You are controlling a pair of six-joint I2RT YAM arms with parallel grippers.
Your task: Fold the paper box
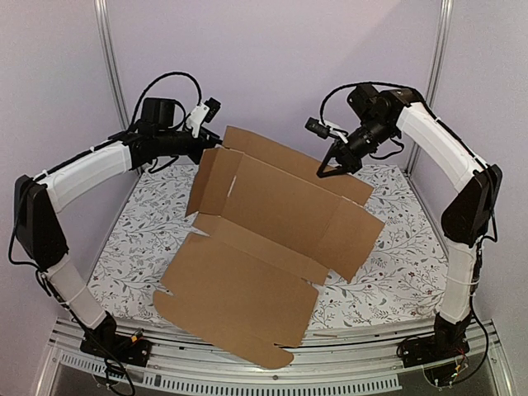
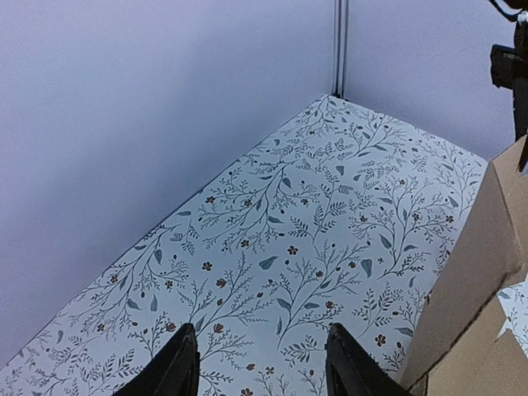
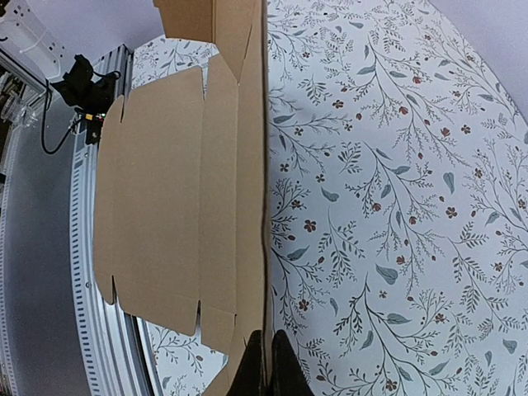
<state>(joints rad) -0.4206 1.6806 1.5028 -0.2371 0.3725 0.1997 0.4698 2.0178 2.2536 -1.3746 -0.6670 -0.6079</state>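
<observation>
Cardboard box [image 1: 264,239] lies open on the desk [image 1: 396,256], its far panel raised. My right pincer [image 3: 266,367] is clenched on that far edge; my left pincer [image 2: 260,363] hangs released beside the left flap. I should lift slowly, letting the crease bend evenly.

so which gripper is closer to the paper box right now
Right. The right gripper is shut on the raised far edge of the paper box. The left gripper is open beside the box's far left corner, over the tablecloth, not touching the cardboard.
</observation>
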